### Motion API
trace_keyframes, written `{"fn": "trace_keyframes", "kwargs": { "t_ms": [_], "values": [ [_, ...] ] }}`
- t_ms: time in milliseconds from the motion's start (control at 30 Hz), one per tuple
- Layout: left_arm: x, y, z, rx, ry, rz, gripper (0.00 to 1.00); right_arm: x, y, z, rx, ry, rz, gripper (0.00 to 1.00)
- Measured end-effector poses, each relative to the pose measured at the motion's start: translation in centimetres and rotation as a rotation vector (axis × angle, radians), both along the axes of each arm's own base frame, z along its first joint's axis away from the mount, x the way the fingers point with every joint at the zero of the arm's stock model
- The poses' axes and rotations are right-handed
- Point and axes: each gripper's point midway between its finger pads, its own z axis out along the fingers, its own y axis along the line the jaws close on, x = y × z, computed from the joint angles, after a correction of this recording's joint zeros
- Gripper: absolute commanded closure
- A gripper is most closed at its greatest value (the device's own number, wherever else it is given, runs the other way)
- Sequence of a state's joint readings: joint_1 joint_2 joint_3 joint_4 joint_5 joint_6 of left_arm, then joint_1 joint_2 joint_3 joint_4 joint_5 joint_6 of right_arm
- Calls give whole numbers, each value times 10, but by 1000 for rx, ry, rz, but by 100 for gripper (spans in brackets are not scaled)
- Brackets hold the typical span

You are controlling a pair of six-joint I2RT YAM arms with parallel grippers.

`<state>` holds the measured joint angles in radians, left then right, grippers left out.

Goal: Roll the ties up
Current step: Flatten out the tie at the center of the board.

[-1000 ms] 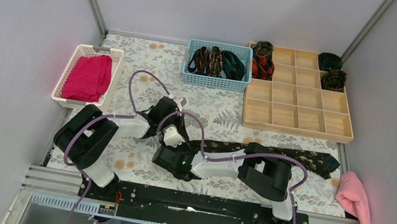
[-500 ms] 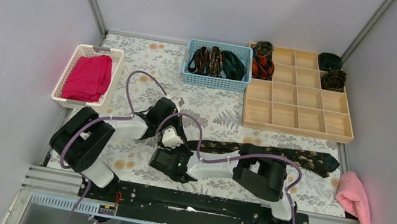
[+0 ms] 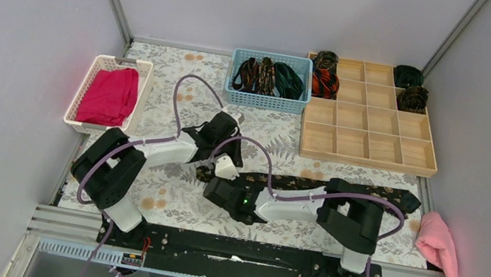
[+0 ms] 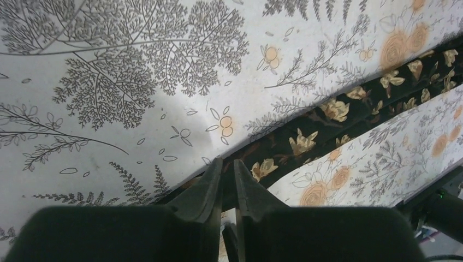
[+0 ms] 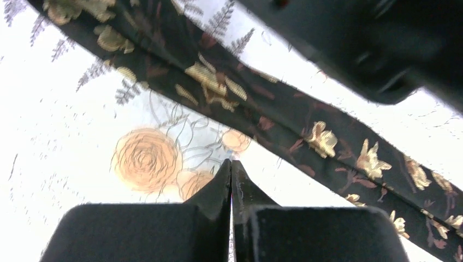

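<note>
A black tie with gold-brown flecks (image 3: pixel 339 190) lies flat across the floral mat, wide end at the right. It also shows in the left wrist view (image 4: pixel 327 112) and the right wrist view (image 5: pixel 284 117). My left gripper (image 3: pixel 209 171) (image 4: pixel 228 164) is nearly shut and empty, raised above the mat near the tie's narrow left end. My right gripper (image 3: pixel 222 180) (image 5: pixel 231 162) is shut and empty, tips over the bare mat just short of the tie. Several more ties lie in the blue basket (image 3: pixel 265 99). Coiled ties (image 3: pixel 324 82) sit in the wooden tray (image 3: pixel 363 160).
A white basket (image 3: pixel 82 92) with a magenta folded cloth (image 3: pixel 110 95) stands at the left. A pink towel (image 3: pixel 438 244) lies at the right edge. The two wrists are close together at the mat's middle. Grey walls close in both sides.
Both arms have shifted right and a little further away. My left gripper has also moved up. The tie's wide end stays put.
</note>
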<state>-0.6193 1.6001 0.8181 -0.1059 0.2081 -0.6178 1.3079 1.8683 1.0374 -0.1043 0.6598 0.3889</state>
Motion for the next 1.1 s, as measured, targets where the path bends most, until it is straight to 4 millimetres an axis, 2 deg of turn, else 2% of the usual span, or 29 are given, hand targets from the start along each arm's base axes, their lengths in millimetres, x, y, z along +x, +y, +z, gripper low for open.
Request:
{"fn": "trace_keyframes", "kwargs": {
  "t_ms": [133,167,300,533,600,933,1100],
  "values": [
    [9,2,10,57,-41,27,99,-13,2,0,63,65,61,100],
    [12,5,12,78,-52,44,100,-15,5,0,80,77,76,100],
    [16,28,8,174,-66,121,100,-22,21,0,145,117,124,100],
    [7,89,-23,320,-3,265,100,-31,42,4,230,161,185,100],
    [8,97,-26,330,7,292,100,-33,46,3,239,170,194,100],
    [10,101,-26,312,-4,306,100,-27,66,0,277,156,198,100],
    [-12,105,-26,278,7,286,100,-18,75,0,303,134,184,100]
  ]
}}
